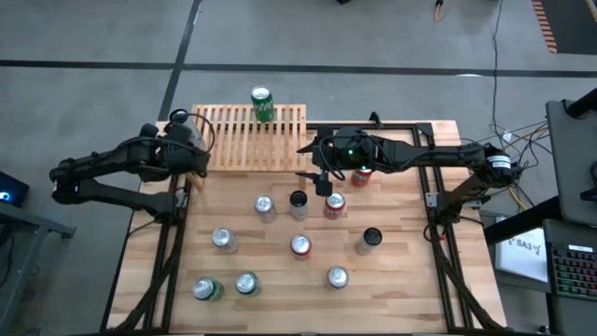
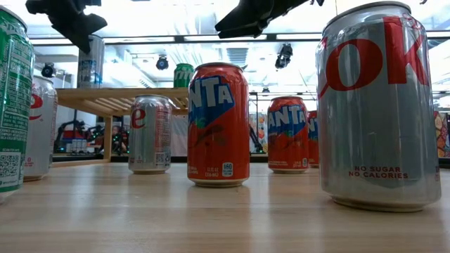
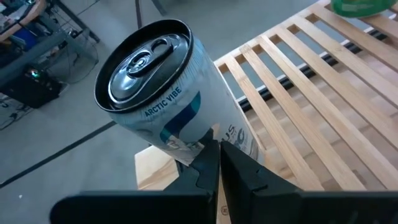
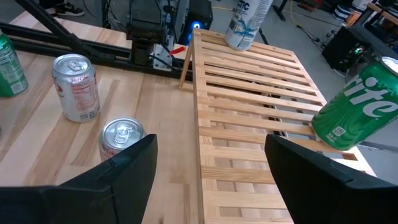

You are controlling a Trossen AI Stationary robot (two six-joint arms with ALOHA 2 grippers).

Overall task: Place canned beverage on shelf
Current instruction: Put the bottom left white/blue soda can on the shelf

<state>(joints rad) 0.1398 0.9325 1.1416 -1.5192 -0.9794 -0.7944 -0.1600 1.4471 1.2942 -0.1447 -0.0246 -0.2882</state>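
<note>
The shelf (image 1: 250,138), a low rack of light wooden slats, stands at the table's far edge. A green can (image 1: 262,103) stands on its far side. A white-and-blue can (image 3: 168,99) stands upright on the shelf's left end (image 4: 245,22). My left gripper (image 3: 217,165) is shut, its tips right at this can's lower side. My right gripper (image 4: 211,168) hangs open over the shelf's near right part, with nothing between its fingers. My left gripper's shut fingertips (image 3: 211,155) stand at the lower side wall (image 3: 186,146) of the white-and-blue can, slanting down at it from the table's left. I cannot tell whether they touch it. The can rests with its bottom on the shelf's slats.
Several cans stand spread over the table in front of the shelf, among them silver (image 1: 264,206), black (image 1: 298,201), red (image 1: 335,204) and green (image 1: 207,289). A red can (image 1: 361,175) stands under my right arm. The shelf's middle slats (image 4: 249,106) are bare.
</note>
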